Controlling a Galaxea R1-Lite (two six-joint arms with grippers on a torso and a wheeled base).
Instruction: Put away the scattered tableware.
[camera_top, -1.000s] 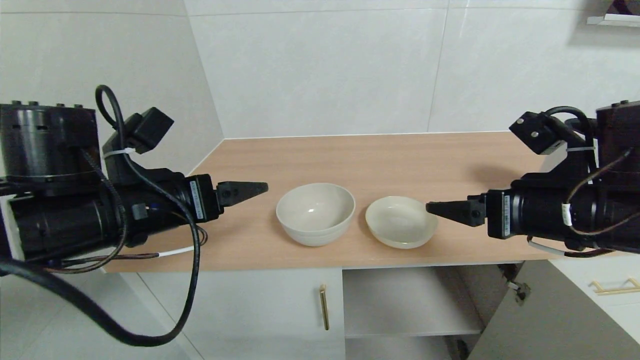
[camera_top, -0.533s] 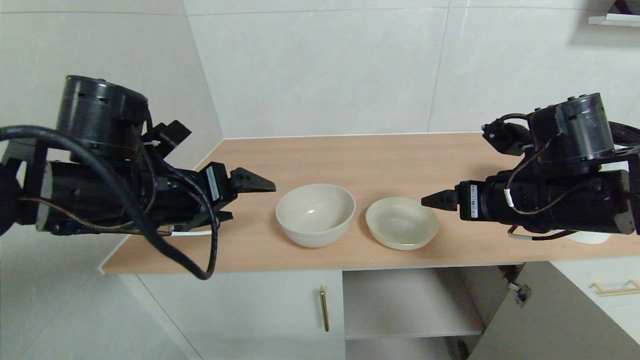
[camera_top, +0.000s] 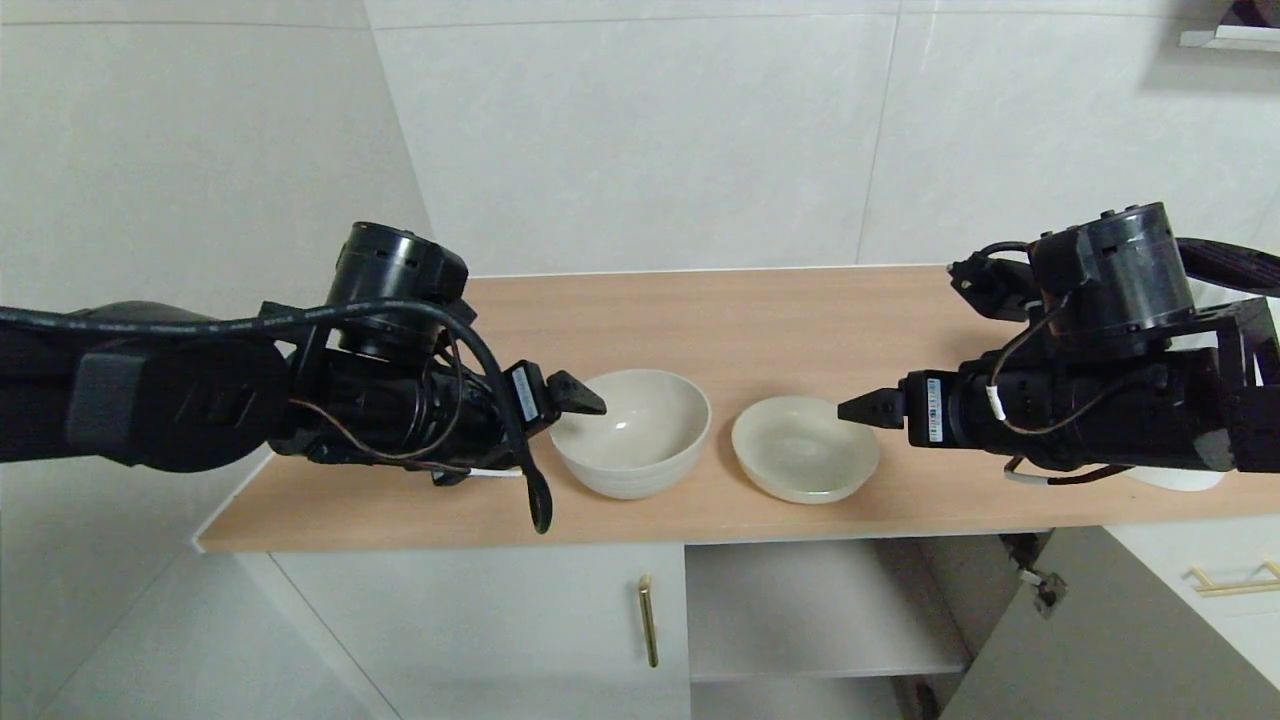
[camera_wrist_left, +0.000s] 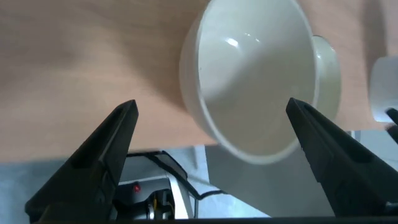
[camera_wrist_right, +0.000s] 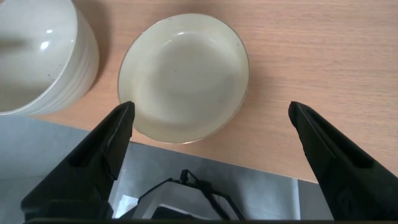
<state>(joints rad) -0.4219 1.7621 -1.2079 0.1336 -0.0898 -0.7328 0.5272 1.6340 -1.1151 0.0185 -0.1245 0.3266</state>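
Note:
A deep white bowl (camera_top: 632, 430) and a shallow cream bowl (camera_top: 805, 460) stand side by side near the front edge of the wooden counter (camera_top: 760, 320). My left gripper (camera_top: 585, 402) hovers at the deep bowl's left rim. In the left wrist view it is open (camera_wrist_left: 210, 104), its fingers wide apart, with the deep bowl (camera_wrist_left: 249, 81) beyond them. My right gripper (camera_top: 858, 408) is at the shallow bowl's right rim. It is open too (camera_wrist_right: 210, 109), its fingers spread wider than the shallow bowl (camera_wrist_right: 183, 78), and the deep bowl (camera_wrist_right: 37, 56) lies beside that.
Below the counter is an open cabinet compartment (camera_top: 820, 610) with its door (camera_top: 1100, 640) swung out at the right, and a shut door with a gold handle (camera_top: 648, 618). A white object (camera_top: 1180, 478) sits behind the right arm. Tiled walls close the back and left.
Both wrists have turned somewhat. My left gripper has advanced right to the deep bowl's rim. My right gripper has shifted slightly left at the shallow bowl's rim.

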